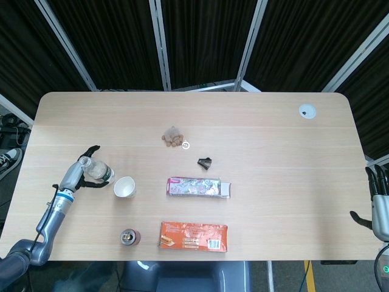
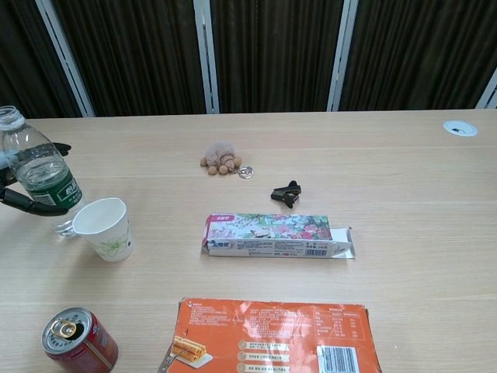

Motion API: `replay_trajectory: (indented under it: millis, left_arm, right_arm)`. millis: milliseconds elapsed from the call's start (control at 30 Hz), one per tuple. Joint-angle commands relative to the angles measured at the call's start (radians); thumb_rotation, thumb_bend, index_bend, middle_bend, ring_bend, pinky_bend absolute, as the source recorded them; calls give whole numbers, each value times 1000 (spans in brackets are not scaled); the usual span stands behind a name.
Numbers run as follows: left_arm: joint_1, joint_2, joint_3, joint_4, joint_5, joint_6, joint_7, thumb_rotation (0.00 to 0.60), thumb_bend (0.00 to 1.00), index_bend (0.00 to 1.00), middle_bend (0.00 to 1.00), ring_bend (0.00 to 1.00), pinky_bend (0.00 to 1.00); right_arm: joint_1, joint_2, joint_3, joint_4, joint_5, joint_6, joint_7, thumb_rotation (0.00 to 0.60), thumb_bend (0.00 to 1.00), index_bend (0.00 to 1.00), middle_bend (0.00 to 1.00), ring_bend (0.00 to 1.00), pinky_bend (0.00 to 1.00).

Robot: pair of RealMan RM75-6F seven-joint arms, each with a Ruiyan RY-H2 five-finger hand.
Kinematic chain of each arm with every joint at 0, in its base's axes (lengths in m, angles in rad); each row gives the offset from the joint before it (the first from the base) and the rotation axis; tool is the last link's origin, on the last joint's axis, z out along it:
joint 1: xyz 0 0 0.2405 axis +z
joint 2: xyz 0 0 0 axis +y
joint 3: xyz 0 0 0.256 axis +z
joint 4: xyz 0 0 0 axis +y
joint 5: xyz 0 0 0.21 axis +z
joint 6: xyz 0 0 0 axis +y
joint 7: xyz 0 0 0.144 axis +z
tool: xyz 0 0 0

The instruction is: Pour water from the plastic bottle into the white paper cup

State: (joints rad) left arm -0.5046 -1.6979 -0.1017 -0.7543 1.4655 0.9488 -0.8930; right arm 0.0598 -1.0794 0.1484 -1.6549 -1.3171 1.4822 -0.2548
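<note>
The clear plastic bottle (image 1: 97, 171) (image 2: 40, 175) with a green label stands uncapped near the table's left edge. Just to its right stands the white paper cup (image 1: 124, 187) (image 2: 105, 227), upright and empty-looking. My left hand (image 1: 78, 173) (image 2: 27, 203) is at the bottle's left side, with its fingers spread around the bottle front and back; no firm grip shows. My right hand (image 1: 378, 204) hangs off the table's right edge with fingers apart, holding nothing.
A red drink can (image 1: 129, 237) (image 2: 78, 342) stands in front of the cup. An orange box (image 1: 193, 236) and a flowered snack pack (image 1: 199, 187) lie mid-table. Farther back lie a black clip (image 1: 205, 162) and a plush keychain (image 1: 172, 137). A white grommet (image 1: 307, 111) sits far right.
</note>
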Motion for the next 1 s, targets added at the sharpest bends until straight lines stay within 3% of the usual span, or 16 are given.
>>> replay_trajectory:
  millis: [33, 133, 233, 433, 600, 767, 1000]
  left_arm:
    - [-13, -34, 8, 47, 18, 21, -60, 600, 0, 0, 0, 1, 0]
    - [-16, -53, 6, 70, 22, 42, -107, 600, 0, 5, 35, 32, 14]
    - [-20, -68, 3, 90, 20, 51, -152, 600, 26, 74, 79, 59, 45]
    - [-35, -62, 9, 75, 25, 33, -253, 600, 295, 201, 166, 117, 115]
    - [-42, -53, 11, 59, 27, 31, -303, 600, 561, 410, 343, 257, 280]
    - [-46, -54, -6, 53, 7, 38, -280, 600, 570, 516, 438, 332, 347]
    - [-66, 2, -38, -33, -1, 73, -234, 600, 568, 523, 444, 338, 349]
  right_arm:
    - [3, -4, 1, 4, 7, -4, -6, 600, 0, 0, 0, 0, 0]
    - [5, -7, 0, 6, 10, -7, -12, 600, 0, 0, 0, 0, 0]
    - [7, -10, -1, 8, 12, -9, -17, 600, 0, 0, 0, 0, 0]
    - [10, -15, -2, 10, 18, -15, -22, 600, 0, 0, 0, 0, 0]
    - [11, -17, -5, 10, 19, -16, -26, 600, 0, 0, 0, 0, 0]
    - [14, -21, -6, 11, 26, -22, -32, 600, 0, 0, 0, 0, 0]
    - [17, -23, -9, 9, 23, -23, -37, 600, 0, 0, 0, 0, 0]
